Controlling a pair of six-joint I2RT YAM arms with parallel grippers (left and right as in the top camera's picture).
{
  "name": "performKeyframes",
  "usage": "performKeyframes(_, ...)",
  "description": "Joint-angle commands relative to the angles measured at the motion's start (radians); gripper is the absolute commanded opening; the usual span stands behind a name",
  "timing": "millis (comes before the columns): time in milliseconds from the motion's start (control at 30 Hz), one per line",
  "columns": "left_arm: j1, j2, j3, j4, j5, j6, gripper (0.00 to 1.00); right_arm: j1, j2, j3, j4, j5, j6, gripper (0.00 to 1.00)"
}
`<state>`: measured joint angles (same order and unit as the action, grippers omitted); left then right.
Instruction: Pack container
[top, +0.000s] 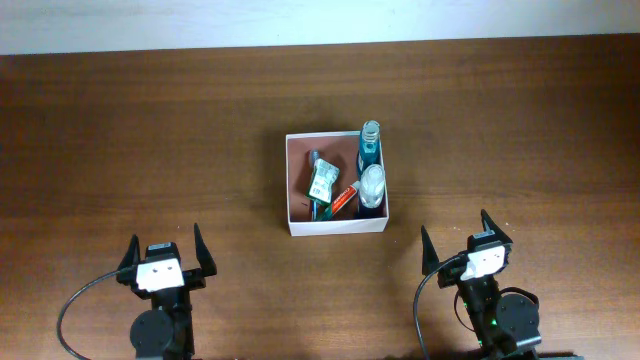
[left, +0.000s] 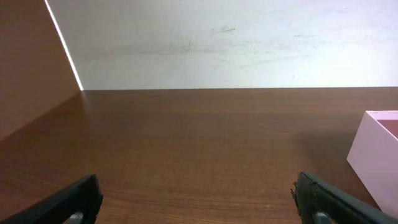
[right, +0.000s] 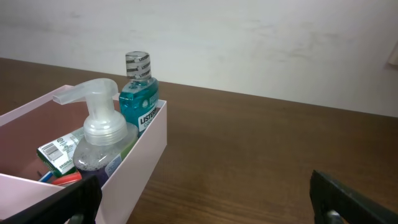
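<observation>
The container (top: 296, 183) is a square white-walled box with a reddish-brown floor at the table's middle. In it stand a blue mouthwash bottle (top: 369, 148) and a clear pump bottle (top: 372, 184); a green-labelled packet (top: 321, 182) and a red tube (top: 345, 200) lie beside them. My left gripper (top: 164, 248) is open and empty near the front left. My right gripper (top: 462, 240) is open and empty at the front right. The right wrist view shows the container (right: 146, 146), the pump bottle (right: 99, 134) and the mouthwash (right: 138, 99). The left wrist view shows the container's corner (left: 373, 155).
The dark wooden table (top: 120, 130) runs to a white wall at the back. Black cables loop by both arm bases at the front edge.
</observation>
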<state>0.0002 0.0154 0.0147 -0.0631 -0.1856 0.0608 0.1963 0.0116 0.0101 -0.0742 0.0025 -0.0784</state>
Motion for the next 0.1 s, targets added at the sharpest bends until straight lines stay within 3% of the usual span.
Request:
performKeyframes(0,-0.005,-0.010,-0.006,-0.001,0.014,0.016,0.99,0.006,-0.008,-0.005,-0.006,0.009,0.004,0.98)
performKeyframes(67,-0.005,-0.010,-0.006,-0.001,0.014,0.016,1.00,0.006,-0.008,-0.005,-0.006,0.009,0.004,0.98)
